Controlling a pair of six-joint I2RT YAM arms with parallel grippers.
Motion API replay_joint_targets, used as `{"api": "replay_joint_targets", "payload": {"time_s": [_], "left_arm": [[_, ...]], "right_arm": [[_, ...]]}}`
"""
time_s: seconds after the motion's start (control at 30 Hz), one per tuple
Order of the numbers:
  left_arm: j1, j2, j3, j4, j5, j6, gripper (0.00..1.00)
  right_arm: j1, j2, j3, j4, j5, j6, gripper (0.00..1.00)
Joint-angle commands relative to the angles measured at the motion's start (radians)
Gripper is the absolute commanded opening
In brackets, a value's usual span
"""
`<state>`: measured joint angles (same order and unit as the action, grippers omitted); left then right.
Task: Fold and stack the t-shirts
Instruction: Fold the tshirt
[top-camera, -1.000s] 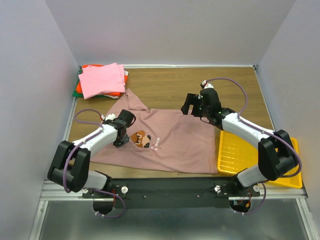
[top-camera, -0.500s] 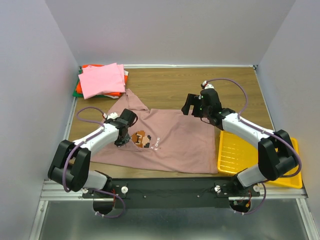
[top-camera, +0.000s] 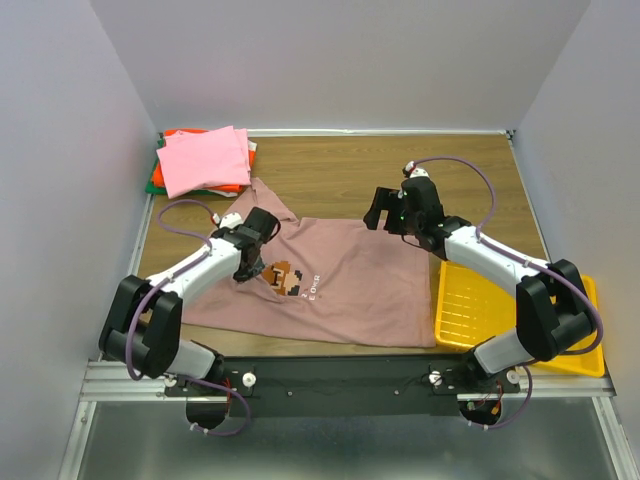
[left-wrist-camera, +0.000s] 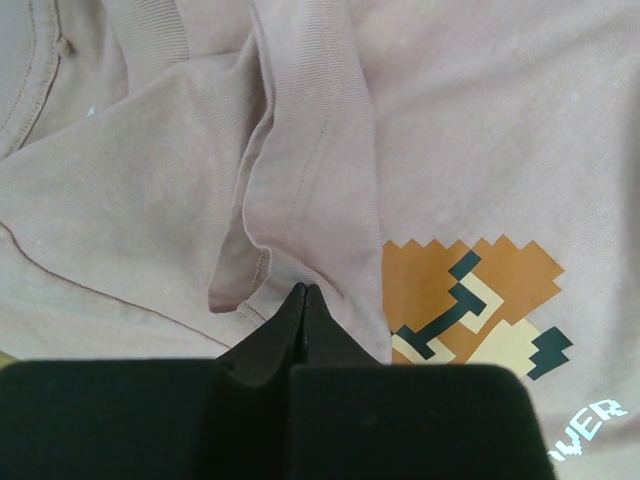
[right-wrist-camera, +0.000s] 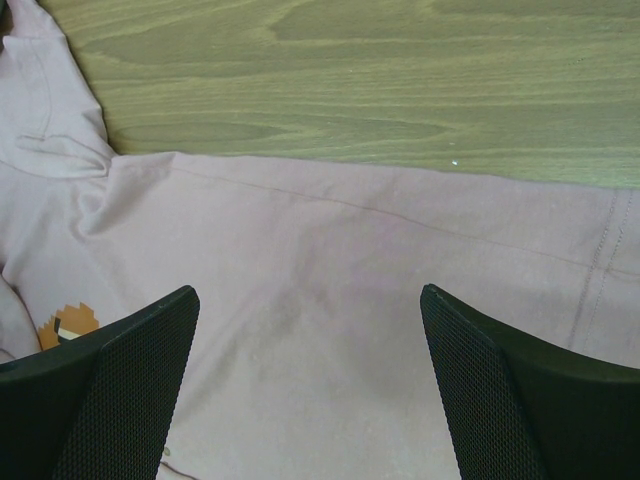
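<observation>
Mauve-pink t-shirt (top-camera: 350, 285) lies spread and rumpled on the desk (top-camera: 340, 165), near centre, pixel print (left-wrist-camera: 470, 300) facing up. Its right edge sits just beside the yellow tray (top-camera: 480, 310).

Left gripper (top-camera: 249, 268) is low over the shirt beside the print. Its fingers (left-wrist-camera: 290, 320) are pressed together, tips at a ribbed fold (left-wrist-camera: 310, 170); whether cloth is caught between them cannot be told.

Right gripper (top-camera: 378, 210) hangs above the shirt's far edge, fingers (right-wrist-camera: 130, 380) wide apart, nothing between them.

Folded stack occupies the far left corner: bright pink t-shirt (top-camera: 205, 160) on top, with orange-red (top-camera: 182, 133) and green (top-camera: 155, 186) edges showing beneath.
</observation>
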<state>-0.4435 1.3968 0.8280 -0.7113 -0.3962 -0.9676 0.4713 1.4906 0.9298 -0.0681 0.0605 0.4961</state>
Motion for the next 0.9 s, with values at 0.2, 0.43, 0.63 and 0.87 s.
{"api": "replay_joint_targets", "payload": {"time_s": [0.2, 0.43, 0.63, 0.87], "left_arm": [[-0.052, 0.108, 0.112, -0.002, -0.076, 0.061, 0.00], [-0.098, 0.203, 0.193, -0.005, -0.121, 0.115, 0.00], [-0.135, 0.260, 0.246, -0.004, -0.150, 0.156, 0.00], [-0.191, 0.300, 0.312, -0.013, -0.217, 0.202, 0.00]], "right_arm": [[-0.007, -0.012, -0.016, 0.017, -0.028, -0.011, 0.98], [-0.005, -0.001, -0.013, 0.017, -0.034, -0.011, 0.98], [-0.005, 0.008, -0.009, 0.016, -0.036, -0.013, 0.98], [-0.007, 0.023, -0.006, 0.017, -0.039, -0.016, 0.98]]}}
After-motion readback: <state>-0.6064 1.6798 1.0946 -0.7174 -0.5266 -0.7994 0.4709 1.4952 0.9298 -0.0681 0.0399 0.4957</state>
